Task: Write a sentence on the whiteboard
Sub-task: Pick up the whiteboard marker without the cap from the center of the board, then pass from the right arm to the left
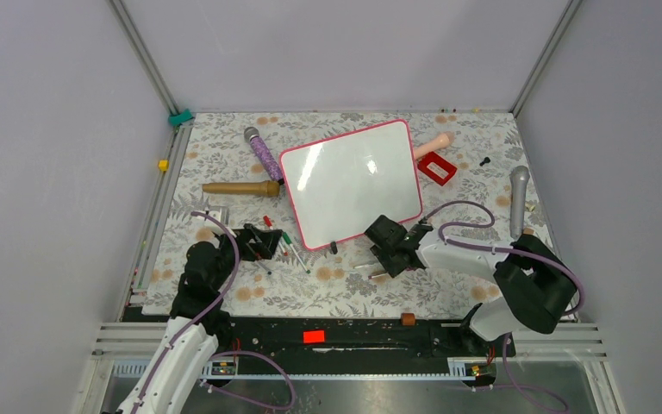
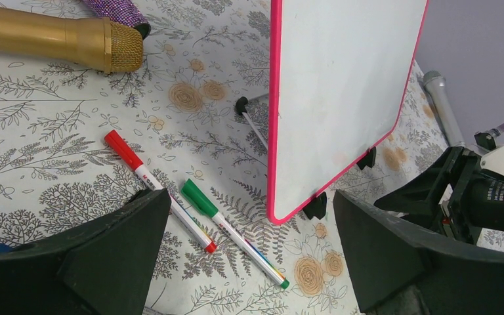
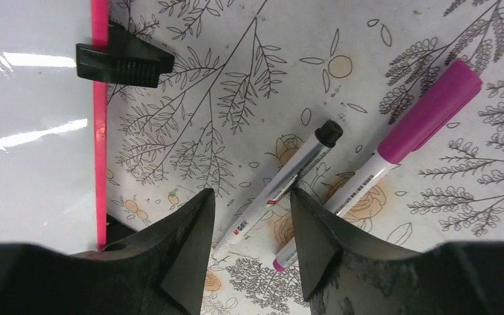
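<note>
Found whiteboard [image 1: 351, 181] propped on black feet [image 3: 121, 56], middle of tabletop [image 1: 327, 289], face blank, sentence not begun. Saw right tool [image 3: 251, 197] pointed down just beside its near edge, arm stretched leftward, fingers parted astride black-capped marker [image 3: 295, 174], gripping nothing; probably lining up a pickup. Logged left tool [image 2: 251, 197] spread wide, empty, over red marker [image 2: 131, 157] and green marker [image 2: 200, 199].

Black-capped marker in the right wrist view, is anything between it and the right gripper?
Nothing visible. The black-capped marker lies uncovered, its lower end between the fingers of the open right gripper. The pink marker lies beside it, and its tip passes under one finger into the gap, so closing might catch both.
</note>
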